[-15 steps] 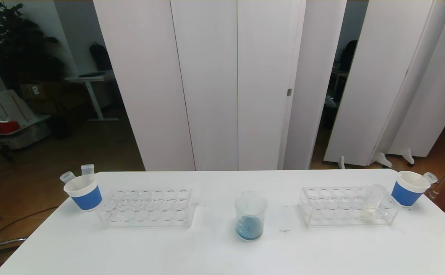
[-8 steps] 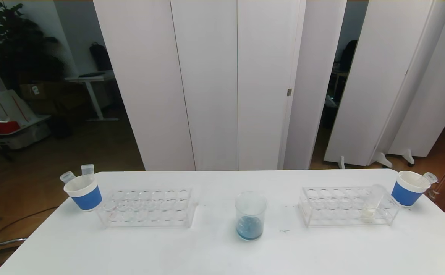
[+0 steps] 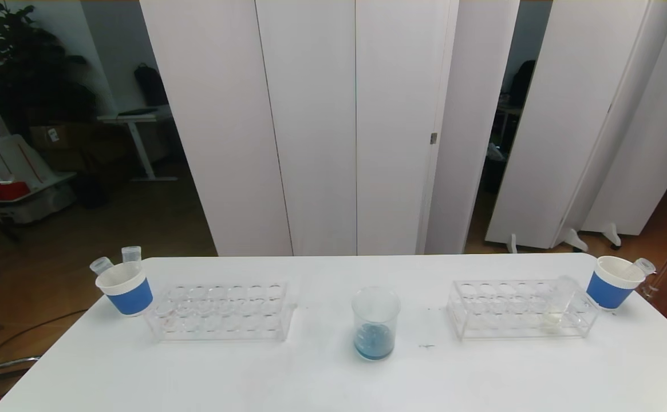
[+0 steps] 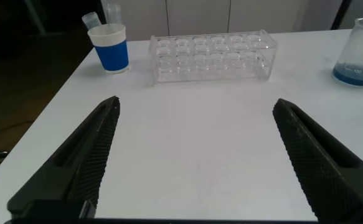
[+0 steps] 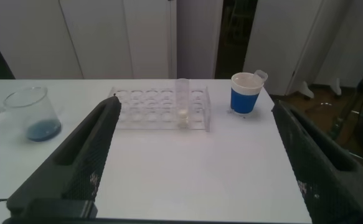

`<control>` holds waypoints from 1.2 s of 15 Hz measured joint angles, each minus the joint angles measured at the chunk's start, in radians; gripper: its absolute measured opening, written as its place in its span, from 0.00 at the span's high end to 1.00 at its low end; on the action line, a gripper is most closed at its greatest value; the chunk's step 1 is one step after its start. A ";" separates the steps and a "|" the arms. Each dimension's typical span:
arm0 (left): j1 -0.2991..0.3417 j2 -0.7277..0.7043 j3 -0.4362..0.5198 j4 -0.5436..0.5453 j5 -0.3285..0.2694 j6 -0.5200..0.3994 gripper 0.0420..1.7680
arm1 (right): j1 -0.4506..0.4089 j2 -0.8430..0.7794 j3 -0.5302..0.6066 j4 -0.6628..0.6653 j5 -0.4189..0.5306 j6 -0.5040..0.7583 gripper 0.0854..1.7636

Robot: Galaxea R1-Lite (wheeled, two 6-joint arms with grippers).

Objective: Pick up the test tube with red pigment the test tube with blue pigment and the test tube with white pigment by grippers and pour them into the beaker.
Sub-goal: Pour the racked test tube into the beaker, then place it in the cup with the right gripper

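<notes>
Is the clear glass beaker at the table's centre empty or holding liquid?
Holding liquid: the clear glass beaker has a shallow blue layer at its bottom.

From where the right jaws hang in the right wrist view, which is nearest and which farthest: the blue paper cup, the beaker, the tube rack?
1. Tube rack, straight ahead, holding the test tube with white pigment.
2. Blue paper cup, just beyond the rack's outer end.
3. Beaker, far off toward the table's middle.

The rack and the cup are close to call. The right gripper is open.

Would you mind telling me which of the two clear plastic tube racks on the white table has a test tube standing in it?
The clear plastic rack on the robot's right, beside the single-tube blue paper cup: a clear tube with whitish liquid stands near its right end. The left rack holds none.
</notes>
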 joint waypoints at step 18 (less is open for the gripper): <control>0.000 0.000 0.000 0.000 0.000 0.000 0.01 | -0.003 0.935 0.119 -0.900 -0.068 -0.009 0.01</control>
